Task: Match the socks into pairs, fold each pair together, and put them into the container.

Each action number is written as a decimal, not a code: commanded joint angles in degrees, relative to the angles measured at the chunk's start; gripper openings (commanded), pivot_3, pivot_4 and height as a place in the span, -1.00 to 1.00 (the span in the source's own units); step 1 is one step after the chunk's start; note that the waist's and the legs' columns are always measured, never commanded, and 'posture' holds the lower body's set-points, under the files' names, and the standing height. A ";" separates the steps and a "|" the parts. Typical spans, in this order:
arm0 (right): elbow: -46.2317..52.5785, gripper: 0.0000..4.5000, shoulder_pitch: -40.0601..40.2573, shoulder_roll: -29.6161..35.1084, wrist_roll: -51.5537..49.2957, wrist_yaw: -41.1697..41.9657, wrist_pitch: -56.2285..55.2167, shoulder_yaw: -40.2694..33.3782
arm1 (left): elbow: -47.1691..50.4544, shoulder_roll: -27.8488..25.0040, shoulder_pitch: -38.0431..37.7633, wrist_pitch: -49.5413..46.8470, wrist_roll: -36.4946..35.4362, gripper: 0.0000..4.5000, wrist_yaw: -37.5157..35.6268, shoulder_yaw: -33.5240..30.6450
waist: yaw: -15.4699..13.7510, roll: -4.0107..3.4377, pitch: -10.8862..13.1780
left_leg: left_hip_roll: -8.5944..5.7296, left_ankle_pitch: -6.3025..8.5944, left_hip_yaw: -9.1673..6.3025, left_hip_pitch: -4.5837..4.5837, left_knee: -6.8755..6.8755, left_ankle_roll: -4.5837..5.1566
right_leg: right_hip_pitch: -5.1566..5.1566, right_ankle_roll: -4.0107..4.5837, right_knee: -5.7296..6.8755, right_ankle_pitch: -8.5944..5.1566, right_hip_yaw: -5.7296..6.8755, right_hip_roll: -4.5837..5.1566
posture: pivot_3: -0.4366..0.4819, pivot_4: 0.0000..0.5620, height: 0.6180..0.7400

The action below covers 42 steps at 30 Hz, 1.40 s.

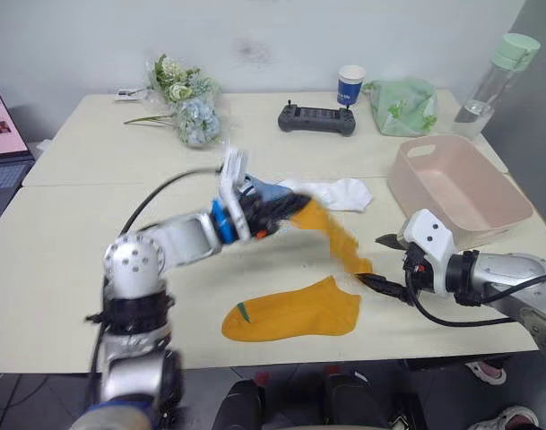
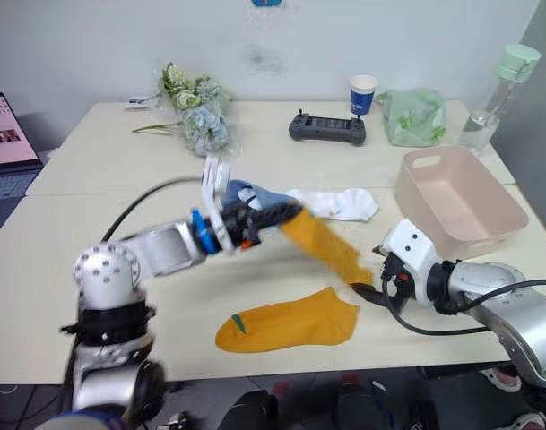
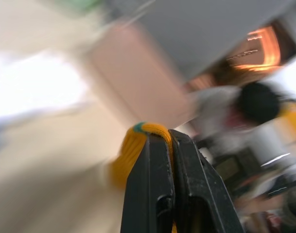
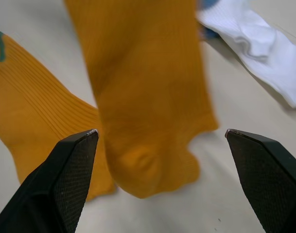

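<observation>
Left eye view, lifted sock: the left gripper (image 1: 277,215) holds one mustard sock (image 1: 331,235) by its cuff; the sock hangs slanting down from the claw until its toe nears the right gripper (image 1: 380,262).
Left eye view, flat sock: the second mustard sock (image 1: 292,311) lies spread on the table (image 1: 57,233), below the left claw and just beside the right claw.
Left eye view, other socks: a white sock (image 1: 340,192) and a light blue sock (image 1: 265,189) lie just behind the left claw.
Left eye view, container: the pink tub (image 1: 459,188) stands behind the right claw, near it.
Left eye view, arm pose: the left forearm reaches forward, raised off the table; the right forearm lies low, claw pointing at the hanging toe.
Left wrist view, claw state: fingers (image 3: 152,189) pinched tight on the cuff's orange edge.
Right wrist view, claw state: fingertips (image 4: 84,141) spread wide, the hanging toe between them, nothing held.
Handling, judged: light, limp fabric that droops and swings, with no fragility; take the toe end so both claws can lay it over its mate.
</observation>
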<state>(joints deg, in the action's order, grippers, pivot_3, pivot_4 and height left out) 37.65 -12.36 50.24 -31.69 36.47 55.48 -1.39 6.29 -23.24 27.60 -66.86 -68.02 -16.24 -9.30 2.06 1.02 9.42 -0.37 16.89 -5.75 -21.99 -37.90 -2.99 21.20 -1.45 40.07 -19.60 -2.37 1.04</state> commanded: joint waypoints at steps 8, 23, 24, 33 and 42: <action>-4.57 1.00 -4.97 -11.28 0.26 -9.06 4.91 -0.73 | -3.35 -6.74 -8.32 11.17 15.66 -0.98 -16.62 3.81 | -0.87 0.06 -0.01 | -0.08 0.00 -0.12 -0.16 -0.06 0.00 | -0.02 0.00 -0.14 0.00 0.10 0.16 | -0.05 -0.47 1.00; -9.72 0.09 -2.63 -20.51 4.94 -15.26 7.61 6.16 | -3.30 -4.40 -8.87 11.72 19.42 -1.00 -17.40 2.63 | -0.27 0.05 -0.02 | -0.07 0.01 -0.13 -0.17 -0.03 0.02 | 0.06 0.00 -0.05 0.00 0.10 0.13 | -0.05 -0.47 1.00; -9.71 -0.04 -2.56 -20.14 5.50 -15.03 6.99 6.61 | -3.21 -4.38 -8.97 11.69 19.52 -1.00 -17.45 2.56 | -0.25 0.05 -0.02 | -0.07 0.01 -0.13 -0.17 -0.03 0.02 | 0.06 0.00 -0.04 0.00 0.10 0.13 | -0.05 -0.47 1.00; -12.11 -1.00 -5.30 -19.63 8.04 -13.12 1.66 7.24 | -3.65 -3.14 -7.80 12.49 21.28 -1.00 -15.72 1.22 | -0.24 0.05 -0.02 | -0.07 0.01 -0.15 -0.16 -0.03 0.03 | 0.06 0.00 -0.04 0.00 0.12 0.12 | -0.05 -0.47 1.00; -3.12 -1.00 -6.66 -20.81 -7.12 -5.21 5.95 -2.17 | 6.20 -9.70 -6.43 1.50 10.48 -1.00 -16.61 -5.84 | -0.13 0.04 -0.02 | -0.03 0.02 -0.21 -0.28 0.02 0.03 | 0.16 0.00 -0.04 0.00 0.18 0.10 | -0.05 -0.47 1.00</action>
<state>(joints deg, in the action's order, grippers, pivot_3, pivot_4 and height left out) 28.59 -19.25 29.30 -32.85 28.70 60.59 0.28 8.09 -31.51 21.28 -62.49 -52.98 -33.01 -11.49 1.93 1.06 9.41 -0.39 16.90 -6.01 -22.32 -37.89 -2.96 21.39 -1.45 40.02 -19.60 -2.15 1.14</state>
